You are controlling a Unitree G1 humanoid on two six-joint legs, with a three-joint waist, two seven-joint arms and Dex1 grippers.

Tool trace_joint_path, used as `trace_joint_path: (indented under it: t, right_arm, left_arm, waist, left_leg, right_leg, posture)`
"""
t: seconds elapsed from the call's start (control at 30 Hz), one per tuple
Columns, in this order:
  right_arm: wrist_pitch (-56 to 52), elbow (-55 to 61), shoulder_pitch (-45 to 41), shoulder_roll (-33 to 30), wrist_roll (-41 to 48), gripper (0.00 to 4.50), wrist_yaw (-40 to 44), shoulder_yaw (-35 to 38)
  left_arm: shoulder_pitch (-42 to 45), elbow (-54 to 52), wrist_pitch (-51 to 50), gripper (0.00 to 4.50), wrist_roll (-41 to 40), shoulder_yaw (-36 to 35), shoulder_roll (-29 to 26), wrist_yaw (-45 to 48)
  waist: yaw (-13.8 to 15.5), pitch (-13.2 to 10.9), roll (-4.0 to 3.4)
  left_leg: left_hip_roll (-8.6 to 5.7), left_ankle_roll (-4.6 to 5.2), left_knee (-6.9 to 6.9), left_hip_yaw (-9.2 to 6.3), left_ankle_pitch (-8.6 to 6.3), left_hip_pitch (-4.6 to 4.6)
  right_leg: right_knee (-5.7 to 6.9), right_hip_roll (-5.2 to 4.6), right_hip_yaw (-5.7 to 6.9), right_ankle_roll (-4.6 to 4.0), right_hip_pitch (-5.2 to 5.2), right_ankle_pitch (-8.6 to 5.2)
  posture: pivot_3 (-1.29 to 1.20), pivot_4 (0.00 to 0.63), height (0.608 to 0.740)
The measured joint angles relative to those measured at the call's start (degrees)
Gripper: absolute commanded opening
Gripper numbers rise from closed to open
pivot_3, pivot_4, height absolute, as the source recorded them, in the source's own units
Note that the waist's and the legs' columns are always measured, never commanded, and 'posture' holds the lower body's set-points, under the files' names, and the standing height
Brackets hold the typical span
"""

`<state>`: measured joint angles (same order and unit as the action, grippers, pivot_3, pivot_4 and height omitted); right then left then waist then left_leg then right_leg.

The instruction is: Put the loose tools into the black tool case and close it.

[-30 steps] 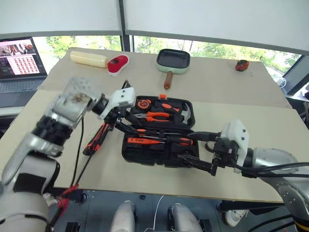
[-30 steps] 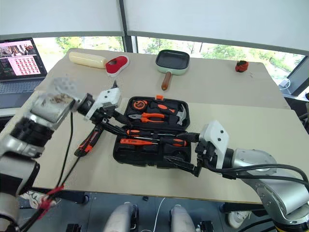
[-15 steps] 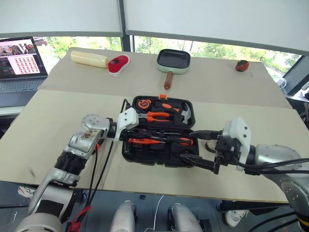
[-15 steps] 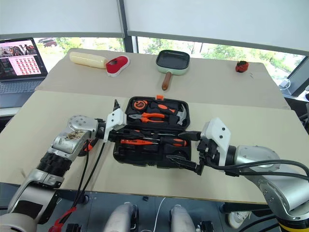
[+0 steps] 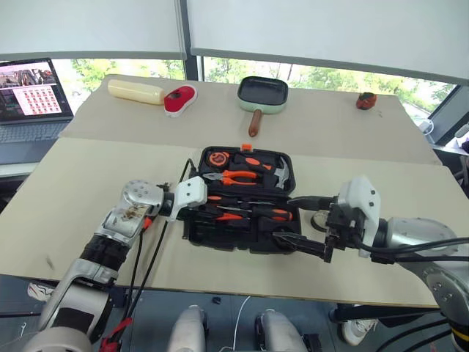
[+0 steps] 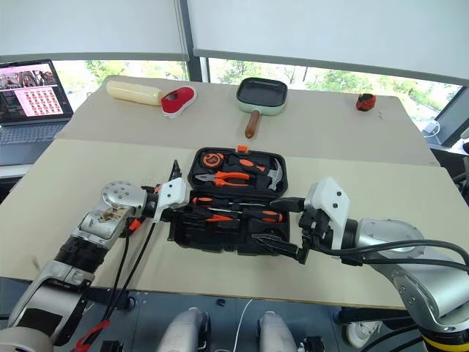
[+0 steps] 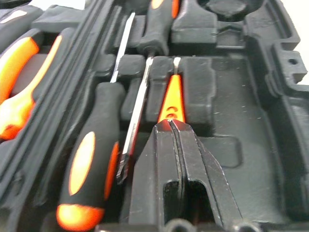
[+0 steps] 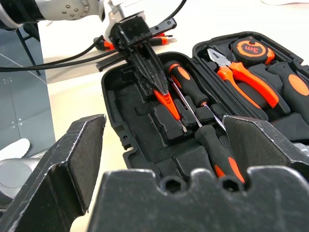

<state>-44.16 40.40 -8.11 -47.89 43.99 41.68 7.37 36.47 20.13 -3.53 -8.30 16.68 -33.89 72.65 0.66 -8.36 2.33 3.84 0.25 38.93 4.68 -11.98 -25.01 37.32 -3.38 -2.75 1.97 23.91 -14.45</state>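
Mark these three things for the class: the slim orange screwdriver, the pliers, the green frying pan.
slim orange screwdriver (image 7: 171,99), left wrist view, on its orange handle.
pliers (image 5: 240,177), left eye view, on the orange handles.
green frying pan (image 5: 263,92), left eye view, on its dark inside.

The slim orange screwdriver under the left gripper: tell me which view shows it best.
Left wrist view: the slim orange screwdriver fills the middle, lying under the left gripper in the black tool case. The right wrist view shows it smaller; the eye views barely.

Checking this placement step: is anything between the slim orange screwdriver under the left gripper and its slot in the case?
Nothing visible does. The left gripper, shut and empty, touches the slim orange screwdriver, which already lies in its slot in the black tool case, beside the two seated screwdrivers. The right gripper stands open at the case's front edge.
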Motion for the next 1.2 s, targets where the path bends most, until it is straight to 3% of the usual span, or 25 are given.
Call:
trace_joint_path:
  t: [0.33,0.5,0.6,0.7,0.73,0.83,0.93,1.07,1.2]
  right_arm:
    - [0.0,-0.1,-0.3,0.0,0.0,4.5,0.1,-0.3]
    - [0.1,-2.7,-4.7,0.1,-0.5,4.5,1.3,-2.5]
    - [0.5,-4.8,-7.8,0.5,-1.1,4.5,2.3,-4.0]
    - [1.2,-6.9,-9.9,1.1,-1.5,4.5,4.2,-5.5]
    - [1.5,-8.6,-12.0,1.7,-2.3,4.5,5.9,-7.4]
    - [2.7,-10.4,-14.3,2.0,-2.9,4.5,8.6,-9.1]
    - [3.7,-13.0,-16.6,2.2,-4.3,4.5,11.2,-10.4]
    - [4.8,-14.1,-17.9,2.9,-5.8,4.5,13.3,-12.4]
    - [4.9,-14.2,-17.8,3.5,-6.7,4.5,13.3,-12.8]
  left_arm:
    - [-1.1,-1.3,-3.3,0.04,-1.3,-2.1,-0.2,1.3]
    - [-6.4,-11.8,-12.7,0.04,-6.4,-9.3,-6.2,-0.1]
    - [-12.3,-21.6,-19.5,0.66,-11.0,-19.1,-10.9,-4.0]
    - [-22.4,-28.7,-25.2,1.84,-13.8,-30.0,-13.9,-7.7]
    - [-31.6,-33.4,-28.2,2.24,-14.7,-37.5,-13.8,-10.3]
    - [-43.9,-37.7,-31.4,3.11,-15.5,-46.7,-12.1,-12.9]
    - [-52.7,-41.0,-33.3,4.33,-15.9,-52.4,-9.9,-15.5]
    - [-52.7,-45.0,-37.4,4.45,-19.1,-53.9,-9.4,-18.7]
    - [-43.9,-45.1,-43.0,4.45,-20.2,-49.3,-12.8,-23.4]
  waist:
    - [-0.2,0.1,-0.04]
    - [-1.0,0.0,-0.01]
    - [-1.6,0.0,-0.02]
    - [-2.0,0.0,-0.05]
    - [-1.9,-0.1,-0.04]
    - [-1.8,-0.1,0.01]
    - [-0.9,-0.1,0.06]
    - [0.6,-0.1,0.06]
    - [0.4,-0.1,0.12]
  left_leg:
    - [0.01,0.0,-0.01,0.01,0.0,0.05]
    - [0.04,0.0,-0.02,0.01,0.0,-0.07]
    - [0.08,-0.01,-0.06,0.01,0.0,-0.05]
    - [0.08,-0.01,-0.17,0.02,0.0,0.04]
    - [0.1,-0.01,-0.17,0.07,0.0,0.05]
    - [0.17,-0.02,-0.16,0.14,-0.01,0.08]
    - [0.13,-0.09,-0.14,0.05,0.04,0.12]
    - [0.12,-0.17,-0.14,0.06,0.06,0.28]
    - [0.13,-0.19,-0.16,0.13,0.08,0.27]
  right_leg:
    - [0.07,0.0,-0.02,0.0,0.01,0.0]
    - [0.32,0.02,-0.08,-0.06,0.29,-0.04]
    - [0.3,0.01,-0.08,-0.06,0.3,-0.04]
    - [0.32,-0.01,-0.1,-0.08,0.27,-0.06]
    - [0.32,-0.02,-0.07,-0.12,0.32,-0.08]
    - [0.29,-0.04,-0.05,-0.18,0.33,-0.11]
    - [0.33,-0.1,0.13,-0.23,0.25,-0.14]
    - [0.25,-0.2,0.25,-0.68,0.27,-0.4]
    - [0.35,-0.16,0.18,-0.39,0.13,-0.21]
  posture:
    - [0.0,0.15,0.74]
    - [0.0,0.15,0.74]
    - [0.0,0.15,0.74]
    - [0.0,0.15,0.74]
    - [0.0,0.15,0.74]
    - [0.0,0.15,0.74]
    - [0.0,0.15,0.74]
    - [0.0,0.15,0.74]
    - [0.0,0.15,0.74]
